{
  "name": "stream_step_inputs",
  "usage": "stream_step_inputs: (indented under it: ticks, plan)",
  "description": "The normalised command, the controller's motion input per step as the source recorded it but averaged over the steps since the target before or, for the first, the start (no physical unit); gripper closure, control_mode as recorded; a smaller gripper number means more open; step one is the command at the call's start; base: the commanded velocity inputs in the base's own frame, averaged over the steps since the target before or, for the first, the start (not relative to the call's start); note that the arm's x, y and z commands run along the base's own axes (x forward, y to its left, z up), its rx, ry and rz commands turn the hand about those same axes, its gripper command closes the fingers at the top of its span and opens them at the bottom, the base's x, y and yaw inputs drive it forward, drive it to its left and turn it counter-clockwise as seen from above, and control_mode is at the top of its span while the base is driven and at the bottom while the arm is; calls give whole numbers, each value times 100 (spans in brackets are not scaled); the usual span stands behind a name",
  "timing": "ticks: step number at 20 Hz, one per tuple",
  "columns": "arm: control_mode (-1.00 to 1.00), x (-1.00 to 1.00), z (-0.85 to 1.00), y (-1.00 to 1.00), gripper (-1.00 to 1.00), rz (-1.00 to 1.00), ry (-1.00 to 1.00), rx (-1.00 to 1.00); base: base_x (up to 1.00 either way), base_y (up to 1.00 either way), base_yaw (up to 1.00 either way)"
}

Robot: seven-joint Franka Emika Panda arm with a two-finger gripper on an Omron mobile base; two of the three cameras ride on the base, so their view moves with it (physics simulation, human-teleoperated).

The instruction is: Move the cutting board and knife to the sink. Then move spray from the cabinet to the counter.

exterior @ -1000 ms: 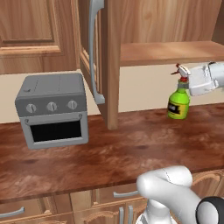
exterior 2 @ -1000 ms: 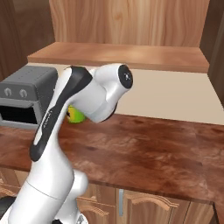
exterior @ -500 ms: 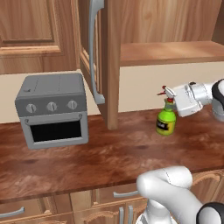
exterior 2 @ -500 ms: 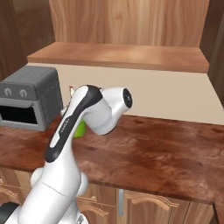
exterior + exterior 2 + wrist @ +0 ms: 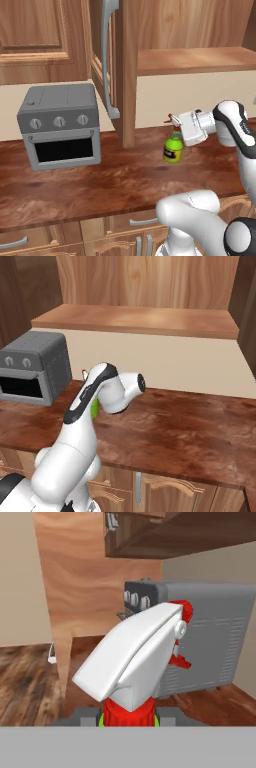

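Observation:
The spray [image 5: 172, 150], a green bottle with a red-and-white trigger head, hangs upright in my gripper [image 5: 177, 131], which is shut on its neck from the right. Its base is at or just above the counter [image 5: 100, 185]; I cannot tell whether it touches. In the right base view a green sliver of the spray [image 5: 95, 406] peeks out behind my arm over the counter [image 5: 190, 426]. The hand view looks down over the spray's white trigger head [image 5: 135, 657]. The cabinet [image 5: 195, 60] stands open above, its door [image 5: 107, 60] swung out. Cutting board, knife and sink are out of view.
A grey toaster oven [image 5: 62, 125] sits on the counter at the left, also seen as the toaster oven [image 5: 35, 373] and, close by, the toaster oven [image 5: 210, 642]. The open door's edge [image 5: 129, 100] hangs just left of the bottle. The wall runs behind.
My arm has carried the spray down and to the left, from near shelf height to counter level beside the open door. The grip has not changed.

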Motion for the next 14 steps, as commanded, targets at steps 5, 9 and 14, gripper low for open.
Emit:
stream_step_inputs:
  ticks: [5,9,14]
  plan:
    - [-100,54,-29,12,100,6,7,5,0,0,0]
    - [-100,58,-23,10,100,6,7,3,0,0,0]
    - [-100,54,-27,9,100,7,5,1,0,0,0]
